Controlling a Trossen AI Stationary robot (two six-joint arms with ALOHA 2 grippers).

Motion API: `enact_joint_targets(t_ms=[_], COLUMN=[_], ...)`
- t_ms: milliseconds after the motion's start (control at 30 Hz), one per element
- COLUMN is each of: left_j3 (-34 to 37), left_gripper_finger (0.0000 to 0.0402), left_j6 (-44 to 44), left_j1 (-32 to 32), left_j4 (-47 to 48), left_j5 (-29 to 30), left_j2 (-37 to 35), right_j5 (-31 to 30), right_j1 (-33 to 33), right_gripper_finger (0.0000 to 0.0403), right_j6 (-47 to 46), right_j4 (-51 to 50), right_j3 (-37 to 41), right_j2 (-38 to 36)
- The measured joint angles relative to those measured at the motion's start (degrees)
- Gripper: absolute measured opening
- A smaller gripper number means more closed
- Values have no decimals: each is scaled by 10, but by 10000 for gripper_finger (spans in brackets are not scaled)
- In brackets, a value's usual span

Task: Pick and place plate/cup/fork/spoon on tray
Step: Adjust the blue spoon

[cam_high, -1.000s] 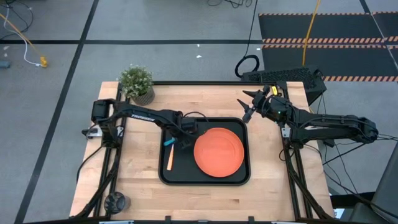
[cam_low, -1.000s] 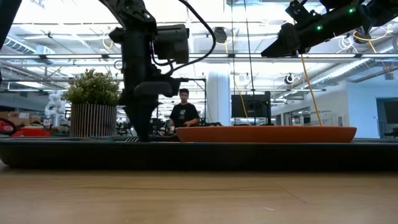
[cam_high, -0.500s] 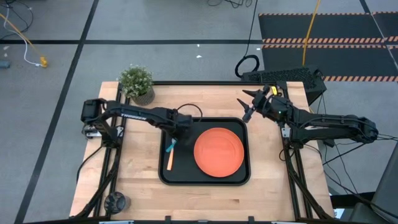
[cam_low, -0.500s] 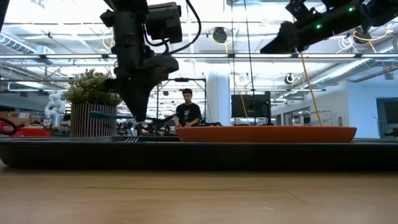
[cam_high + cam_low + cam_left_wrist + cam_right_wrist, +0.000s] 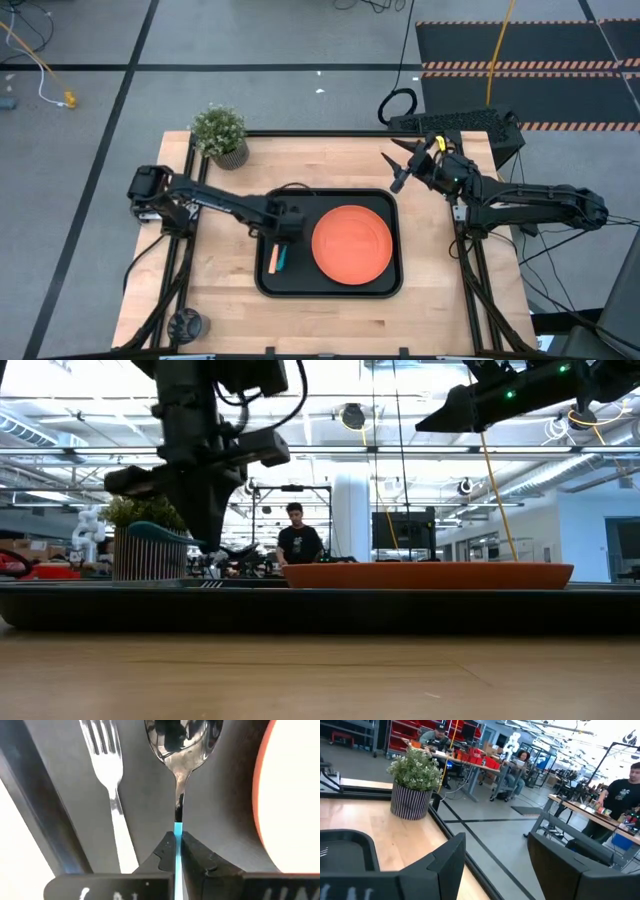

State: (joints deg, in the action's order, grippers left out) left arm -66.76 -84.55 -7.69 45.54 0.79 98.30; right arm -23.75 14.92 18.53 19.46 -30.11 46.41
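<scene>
Spoon [image 5: 180, 750] with light blue handle is held up above the tray, beside the fork [image 5: 112, 795], left of the orange plate [image 5: 351, 244]. Left gripper [image 5: 177, 852] pinches the spoon's handle between closed fingers. Right gripper [image 5: 398, 172] hovers, fingers apart, holding nothing, past the tray's far right corner. Potted plant [image 5: 220, 133] stands at the table's far left.

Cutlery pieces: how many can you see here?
2. The fork lies on the black tray, near its left rim. The spoon is beside it, towards the orange plate, its blue handle pinched in the left tool. None seem hidden.
</scene>
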Motion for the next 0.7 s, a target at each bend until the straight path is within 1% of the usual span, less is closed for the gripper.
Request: enact_joint_targets(t_ms=[67,233,333,500,700], left_j3=[0,-1,-1,-1,0], left_gripper_finger=[15,8,8,17,8], left_j6=[-34,-80,-100,-104,-91], left_j1=[-18,-45,-52,-41,-12], left_j4=[-14,-39,-38,-31,-26], left_j5=[18,44,47,30,28], left_j2=[0,10,25,53,68], right_j5=[0,0,1,1,1], right_j1=[0,0,0,0,0], right_gripper_finger=[208,208,208,208,208], right_j6=[-13,-36,-47,-46,-48], right_j4=[-5,-30,-49,-87,-105], right_j3=[0,0,0,0,0], right_j2=[0,0,0,0,0])
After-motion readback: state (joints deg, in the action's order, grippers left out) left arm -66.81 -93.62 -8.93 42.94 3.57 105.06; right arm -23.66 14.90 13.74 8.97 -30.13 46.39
